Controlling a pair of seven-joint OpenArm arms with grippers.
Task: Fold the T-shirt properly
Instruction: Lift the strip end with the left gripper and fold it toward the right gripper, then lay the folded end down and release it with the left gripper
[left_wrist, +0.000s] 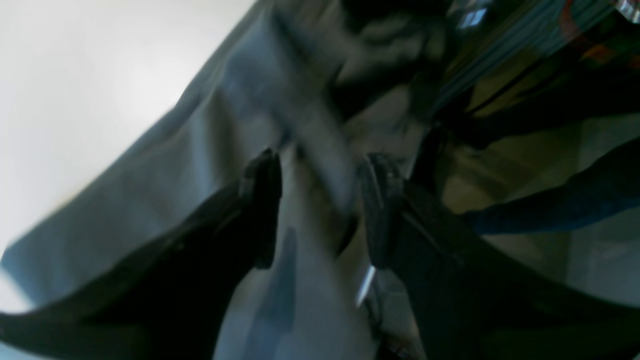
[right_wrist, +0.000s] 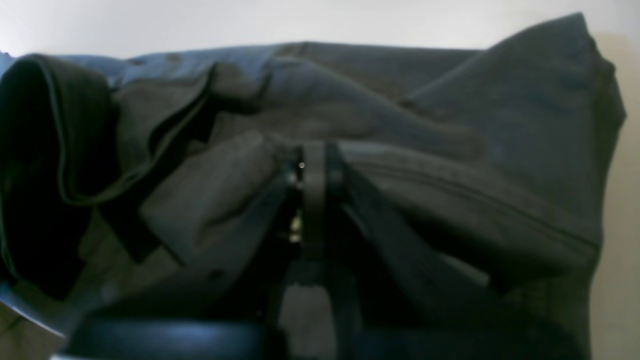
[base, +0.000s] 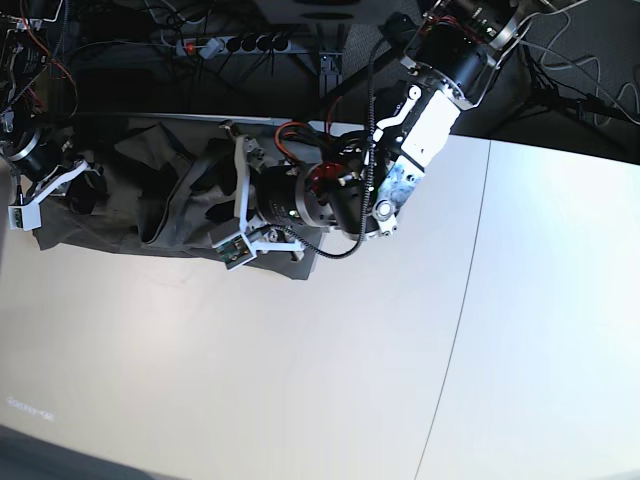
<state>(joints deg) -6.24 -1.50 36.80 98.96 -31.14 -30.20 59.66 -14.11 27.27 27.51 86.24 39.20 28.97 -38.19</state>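
Note:
The dark olive-grey T-shirt (base: 150, 190) lies bunched and creased at the table's far left edge. In the right wrist view the T-shirt (right_wrist: 450, 150) fills the frame, with a hemmed opening (right_wrist: 60, 150) at the left. My right gripper (right_wrist: 313, 167) is shut, and a pinch of the cloth bunches at its tips; in the base view the right gripper (base: 72, 190) is at the shirt's left end. My left gripper (left_wrist: 320, 200) has its jaws apart over the T-shirt (left_wrist: 175, 175), with a fold of cloth running between them. This view is blurred. In the base view the left gripper (base: 212, 200) is over the shirt's right half.
The white table (base: 300, 360) stretches to the front and right of the shirt, with a seam line (base: 470, 300) across it. Cables and a power strip (base: 240, 44) lie behind the table's far edge. The left arm (base: 420, 120) reaches in from the top right.

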